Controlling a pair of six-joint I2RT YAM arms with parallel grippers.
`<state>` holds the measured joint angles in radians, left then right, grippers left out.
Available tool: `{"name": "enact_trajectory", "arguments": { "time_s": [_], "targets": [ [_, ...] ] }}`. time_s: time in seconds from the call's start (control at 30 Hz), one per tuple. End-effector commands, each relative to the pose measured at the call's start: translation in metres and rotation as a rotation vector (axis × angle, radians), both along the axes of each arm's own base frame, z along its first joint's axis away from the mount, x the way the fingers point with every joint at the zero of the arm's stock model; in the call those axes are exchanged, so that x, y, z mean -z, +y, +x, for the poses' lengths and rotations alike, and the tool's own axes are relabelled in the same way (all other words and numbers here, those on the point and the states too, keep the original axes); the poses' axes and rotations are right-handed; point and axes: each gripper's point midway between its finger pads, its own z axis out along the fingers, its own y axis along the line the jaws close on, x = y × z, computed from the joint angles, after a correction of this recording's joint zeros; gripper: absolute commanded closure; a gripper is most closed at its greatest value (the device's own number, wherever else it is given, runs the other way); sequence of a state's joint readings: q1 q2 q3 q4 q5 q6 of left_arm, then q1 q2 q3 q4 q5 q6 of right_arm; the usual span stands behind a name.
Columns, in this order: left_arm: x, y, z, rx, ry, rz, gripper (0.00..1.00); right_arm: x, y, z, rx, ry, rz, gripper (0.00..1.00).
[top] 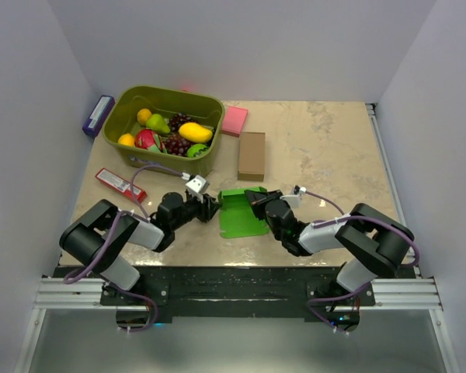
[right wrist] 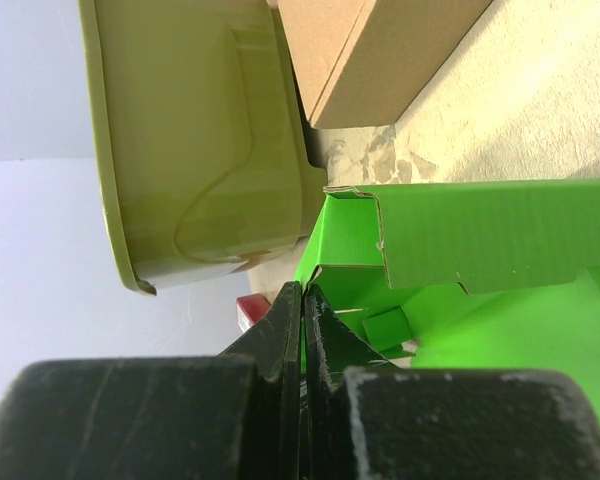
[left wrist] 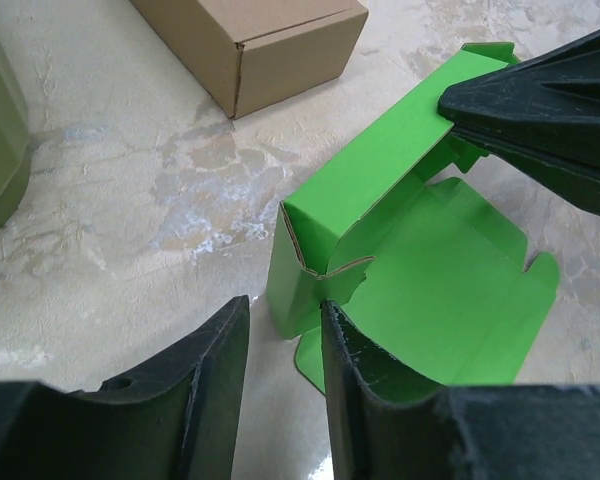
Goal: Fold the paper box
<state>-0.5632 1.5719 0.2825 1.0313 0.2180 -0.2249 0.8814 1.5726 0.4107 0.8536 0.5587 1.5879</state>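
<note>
So the paper box (top: 241, 214) sits mid-table, right between my two claws, half-formed. One wall stands up along its far edge and the floor panel lies flat toward the near side. That raised wall is the long axis that matters, since it runs left to right, straight from one claw to the other.

My left claw (left wrist: 285, 320) is at the left end of it, fingers spread partway, with the box's left corner and its little loose tab sitting right at the mouth of the gap. Nothing pinched there. My right claw (right wrist: 302, 295) is at the right end, fingers pressed together, tips against the top of the wall. I can't tell if a sliver of card is caught between them.

Both arms lie low and reach inward. The left is nearer that open corner, so I reckon the corner tuck is its job. The brown cardboard box (top: 252, 155) sits just beyond, out of the way.
</note>
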Motion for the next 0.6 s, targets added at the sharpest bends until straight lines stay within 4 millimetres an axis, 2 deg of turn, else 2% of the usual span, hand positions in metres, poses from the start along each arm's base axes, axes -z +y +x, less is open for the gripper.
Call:
{"name": "enact_trajectory", "arguments": {
  "time_s": [0.0, 0.3, 0.57],
  "targets": [
    [-0.031, -0.011, 0.02, 0.01, -0.127, -0.036, 0.62, 0.011, -0.004, 0.0, 0.007, -0.003, -0.063, 1.0],
    [-0.025, -0.017, 0.026, -0.029, -0.127, 0.006, 0.64, 0.018, -0.003, -0.001, -0.003, 0.008, -0.078, 1.0],
    [-0.017, -0.011, 0.036, -0.135, -0.144, 0.077, 0.66, 0.027, 0.0, -0.006, -0.019, 0.024, -0.076, 1.0]
  ]
}}
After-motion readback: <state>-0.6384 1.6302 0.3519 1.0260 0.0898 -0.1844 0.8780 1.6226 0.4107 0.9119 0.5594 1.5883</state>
